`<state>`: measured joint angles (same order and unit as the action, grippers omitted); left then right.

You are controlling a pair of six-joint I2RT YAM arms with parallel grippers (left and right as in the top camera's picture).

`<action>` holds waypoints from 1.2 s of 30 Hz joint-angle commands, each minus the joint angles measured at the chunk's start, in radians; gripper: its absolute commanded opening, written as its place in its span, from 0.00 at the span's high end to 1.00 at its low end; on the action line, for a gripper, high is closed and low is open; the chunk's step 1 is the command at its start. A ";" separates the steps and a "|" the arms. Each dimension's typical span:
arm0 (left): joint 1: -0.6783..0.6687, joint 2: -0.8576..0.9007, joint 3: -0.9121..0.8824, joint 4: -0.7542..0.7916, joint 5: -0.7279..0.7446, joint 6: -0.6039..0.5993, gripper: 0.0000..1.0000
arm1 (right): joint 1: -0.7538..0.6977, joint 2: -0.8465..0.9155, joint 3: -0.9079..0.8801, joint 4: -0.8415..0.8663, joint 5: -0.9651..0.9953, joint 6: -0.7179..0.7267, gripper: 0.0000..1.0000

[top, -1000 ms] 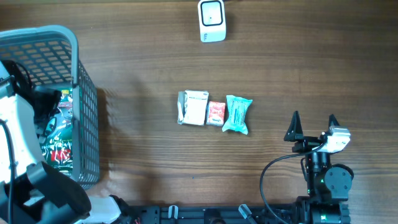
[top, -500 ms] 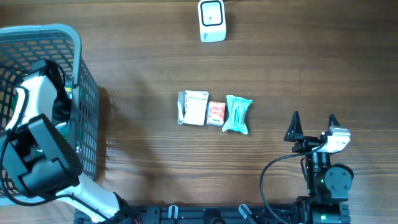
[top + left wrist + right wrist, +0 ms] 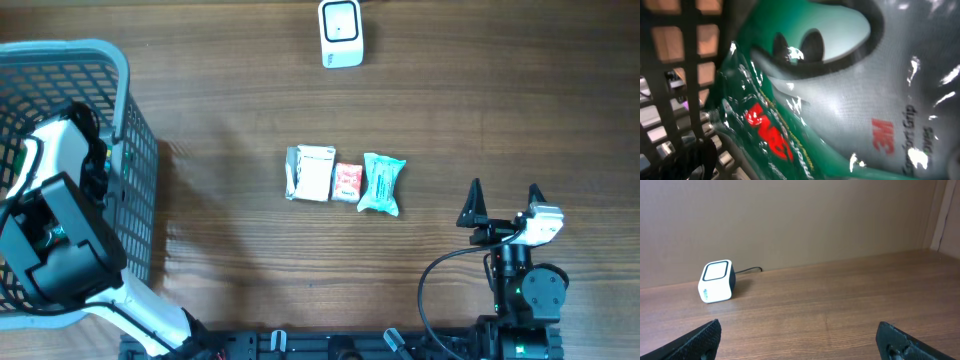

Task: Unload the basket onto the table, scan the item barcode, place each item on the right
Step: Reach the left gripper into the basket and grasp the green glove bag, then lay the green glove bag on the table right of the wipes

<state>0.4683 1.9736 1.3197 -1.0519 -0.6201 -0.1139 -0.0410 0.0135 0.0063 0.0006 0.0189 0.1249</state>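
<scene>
The left claw (image 3: 98, 170) gapes in the basket (image 3: 140, 230) close to a green glove packet (image 3: 840, 115); the right claw (image 3: 504, 188) hangs released.

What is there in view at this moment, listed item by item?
table: one, brown wood, under everything
basket: one, grey mesh, far left
glove pack: one, green and grey, inside the basket, close to the left wrist camera
scanner: one, white with a dark edge, top centre
white packet: one, white and silver, left of the centre row
red packet: one, small, middle of the row
teal packet: one, right of the row
left arm: one, white and black, reaching down into the basket
right arm: one, black, bottom right, jaws open and empty
</scene>
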 commanded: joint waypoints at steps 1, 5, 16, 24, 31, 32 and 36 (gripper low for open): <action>0.034 0.134 -0.138 0.161 0.148 -0.059 0.00 | -0.003 -0.006 -0.001 0.006 -0.013 -0.020 0.00; 0.034 0.134 -0.275 0.387 0.345 -0.057 0.27 | -0.003 -0.006 -0.001 0.006 -0.013 -0.020 0.00; 0.033 0.015 -0.261 0.311 0.456 -0.051 0.96 | -0.003 -0.006 -0.001 0.005 -0.013 -0.019 0.00; 0.034 -0.589 -0.233 0.338 0.799 -0.076 0.96 | -0.003 -0.006 -0.001 0.006 -0.013 -0.020 0.00; 0.034 -0.899 -0.233 0.353 0.794 -0.216 0.96 | -0.003 -0.006 -0.001 0.006 -0.013 -0.020 0.01; 0.034 -0.965 -0.233 0.376 0.776 -0.244 0.96 | -0.003 -0.006 -0.001 0.006 -0.013 -0.020 0.00; 0.034 -1.213 -0.233 0.451 0.612 -0.299 0.96 | -0.003 -0.006 -0.001 0.006 -0.013 -0.020 0.00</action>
<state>0.5056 0.9096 1.0794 -0.6346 0.0906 -0.3584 -0.0410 0.0135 0.0063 0.0002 0.0189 0.1249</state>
